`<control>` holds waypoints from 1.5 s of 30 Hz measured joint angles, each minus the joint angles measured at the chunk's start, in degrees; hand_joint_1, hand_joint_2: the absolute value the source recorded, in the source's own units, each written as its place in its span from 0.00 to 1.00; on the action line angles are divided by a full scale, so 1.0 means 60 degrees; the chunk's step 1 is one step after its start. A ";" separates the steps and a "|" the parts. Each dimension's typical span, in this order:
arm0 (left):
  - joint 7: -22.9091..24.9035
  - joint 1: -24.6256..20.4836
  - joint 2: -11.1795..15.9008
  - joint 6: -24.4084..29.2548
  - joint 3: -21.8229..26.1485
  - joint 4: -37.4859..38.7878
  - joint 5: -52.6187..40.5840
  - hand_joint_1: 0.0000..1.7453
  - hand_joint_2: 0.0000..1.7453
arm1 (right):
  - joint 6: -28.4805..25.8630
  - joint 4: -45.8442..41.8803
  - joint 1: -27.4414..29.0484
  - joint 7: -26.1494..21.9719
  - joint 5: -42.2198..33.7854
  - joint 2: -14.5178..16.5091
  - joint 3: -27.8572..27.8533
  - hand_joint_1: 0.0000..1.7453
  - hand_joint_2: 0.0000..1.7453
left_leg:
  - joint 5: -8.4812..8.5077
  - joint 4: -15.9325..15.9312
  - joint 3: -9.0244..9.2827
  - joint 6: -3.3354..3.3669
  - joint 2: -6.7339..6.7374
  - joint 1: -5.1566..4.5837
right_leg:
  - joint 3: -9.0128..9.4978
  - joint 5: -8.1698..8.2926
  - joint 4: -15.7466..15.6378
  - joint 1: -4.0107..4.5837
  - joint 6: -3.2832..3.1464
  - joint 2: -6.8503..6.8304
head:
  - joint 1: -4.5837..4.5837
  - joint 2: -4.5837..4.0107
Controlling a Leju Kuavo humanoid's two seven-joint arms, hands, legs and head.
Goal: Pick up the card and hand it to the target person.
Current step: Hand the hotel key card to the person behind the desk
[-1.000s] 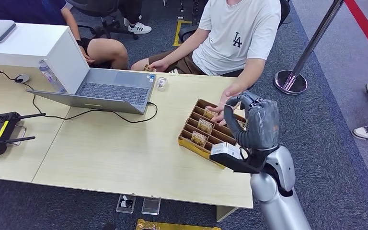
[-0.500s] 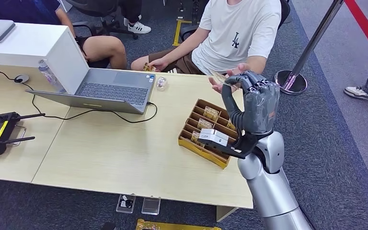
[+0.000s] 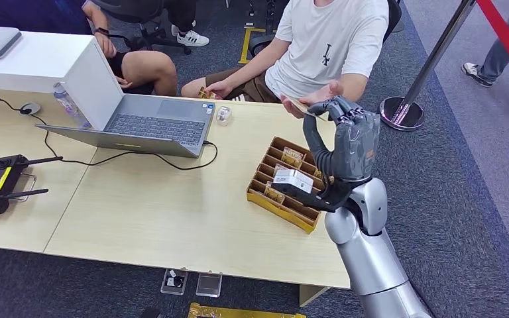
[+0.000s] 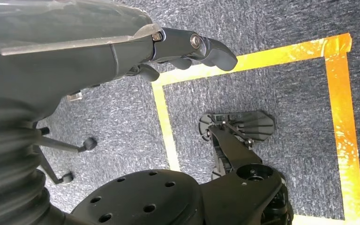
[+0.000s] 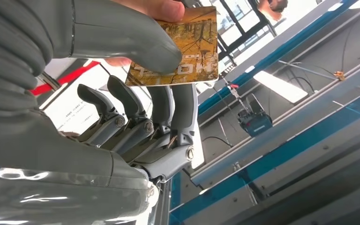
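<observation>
The right hand (image 3: 350, 142) is raised above the far right corner of the table, palm turned toward the seated person in the white shirt (image 3: 328, 46), and it pinches the card (image 5: 178, 44) between its thick thumb (image 5: 122, 37) and the darker fingers (image 5: 168, 112); the wrist view shows the card's printed face clamped under the thumb, with a person's fingertip (image 5: 157, 7) touching its outer edge. In the head view the card (image 3: 298, 105) lies roughly flat, its long axis pointing from the robot's fingertips out toward the person's upturned hand (image 3: 315, 99), which sits just beyond and touching or nearly touching it. The handover turns on that line: the card projects away from the robot's palm straight into the receiving hand, so I judge that the thumb need only lift for the release, with no further reach. The left hand (image 4: 187, 49) hangs by the robot's side above carpet marked with orange tape (image 4: 243, 63), fingers curled in and holding nothing. Below the raised arm sits the brown card tray (image 3: 262, 193) with its slotted rows, near the table's (image 3: 172, 218) pale wooden edge; a laptop (image 3: 152, 126) stands well apart to the left. To the right of the person, a stanchion base (image 3: 402, 114) rests on grey carpet.
</observation>
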 joint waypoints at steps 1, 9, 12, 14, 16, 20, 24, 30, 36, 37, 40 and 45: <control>-0.0011 0.0000 0.0003 -0.0006 0.0000 0.0000 -0.0001 0.00 1.00 | 0.0000 0.0019 0.0000 0.0003 0.0000 0.0000 0.0003 0.92 1.00 | 0.0000 0.0000 0.0000 0.0000 0.0000 0.0000 | 0.0000 0.0000 0.0000 0.0000 0.0000 0.0000 | 0.0000 0.0000; -0.0047 0.0001 0.0012 -0.0022 0.0000 0.0000 -0.0057 0.00 0.75 | 0.0000 0.0148 0.0002 0.0047 -0.0004 0.0000 0.0077 0.02 1.00 | 0.0000 0.0000 0.0000 0.0000 0.0000 0.0000 | -0.0001 0.0000 0.0000 0.0000 0.0000 0.0000 | -0.0004 0.0000; -0.0166 0.0002 0.0012 -0.0033 -0.0001 0.0000 -0.0088 0.00 0.00 | 0.0000 0.0186 0.0002 0.0084 -0.0002 0.0000 0.0112 0.02 1.00 | 0.0000 0.0000 0.0000 0.0000 0.0000 0.0000 | -0.0001 0.0000 0.0000 0.0000 0.0000 0.0000 | -0.0001 0.0000; -0.0229 0.0001 0.0012 -0.0051 0.0004 0.0000 -0.0049 0.00 0.00 | 0.0002 0.0198 0.0002 0.0102 0.0000 0.0000 0.0144 0.02 1.00 | 0.0000 0.0000 0.0000 0.0000 0.0000 0.0000 | -0.0001 0.0000 0.0000 0.0000 0.0000 0.0000 | 0.0001 0.0000; -0.0231 0.0001 0.0012 -0.0055 0.0020 0.0000 -0.0004 0.00 0.00 | 0.0004 0.0205 0.0002 0.0107 0.0000 0.0005 0.0166 0.02 1.00 | 0.0000 0.0000 0.0000 0.0000 0.0000 0.0000 | -0.0001 0.0000 0.0000 0.0000 0.0000 0.0000 | 0.0001 0.0000; -0.0190 0.0001 0.0012 -0.0002 0.0097 0.0000 0.0021 0.00 0.00 | -0.0001 0.0224 0.0002 0.0118 -0.0001 0.0025 0.0207 0.01 1.00 | 0.0000 0.0000 0.0000 0.0000 0.0000 0.0000 | -0.0001 0.0000 0.0000 0.0000 0.0000 0.0000 | -0.0002 0.0000; -0.0158 0.0002 0.0012 0.0025 0.0157 0.0000 0.0005 0.00 0.00 | -0.0031 0.0223 0.0003 0.0131 -0.0022 0.0025 0.0223 0.02 1.00 | 0.0000 0.0000 0.0001 0.0000 0.0000 0.0000 | -0.0001 0.0000 0.0000 0.0000 0.0000 0.0000 | -0.0002 0.0000; -0.0104 0.0006 0.0011 0.0071 0.0227 0.0000 0.0002 0.00 0.00 | -0.0074 -0.0220 0.0120 0.0087 -0.0184 0.0008 0.0222 0.02 1.00 | 0.0000 0.0001 0.0001 0.0000 0.0000 0.0000 | -0.0004 0.0000 0.0000 0.0000 0.0000 0.0000 | -0.0001 0.0000; -0.0043 0.0032 0.0008 0.0100 0.0271 0.0000 0.0002 0.00 0.00 | -0.0109 -0.2012 0.0813 -0.0128 -0.0487 -0.0215 0.0119 0.00 1.00 | -0.0002 0.0001 -0.0004 0.0000 0.0000 0.0000 | -0.0012 -0.0001 -0.0003 0.0000 0.0001 0.0000 | -0.0004 0.0000; -0.0029 0.0036 0.0008 0.0110 0.0286 0.0000 0.0002 0.00 0.00 | -0.0117 -0.2364 0.0979 -0.0199 -0.0536 -0.0269 0.0065 0.00 1.00 | -0.0002 0.0001 -0.0005 0.0001 0.0000 0.0000 | -0.0012 -0.0002 -0.0003 0.0000 0.0001 0.0000 | -0.0003 0.0000; -0.0001 0.0045 0.0008 0.0160 0.0361 0.0000 0.0024 0.00 0.00 | -0.0137 -0.3396 0.1508 -0.0426 -0.0628 -0.0398 -0.0178 0.00 1.00 | -0.0004 0.0001 -0.0005 0.0002 0.0000 0.0000 | -0.0013 -0.0002 -0.0005 0.0000 0.0001 0.0000 | -0.0001 0.0000; 0.0020 0.0077 0.0008 0.0247 0.0499 0.0000 0.0119 0.00 0.00 | -0.0140 -0.5056 0.2536 -0.0931 -0.0768 -0.0522 -0.0858 0.00 1.00 | -0.0006 0.0001 -0.0005 0.0002 0.0000 0.0000 | -0.0014 -0.0002 -0.0008 0.0000 0.0001 -0.0001 | -0.0005 0.0000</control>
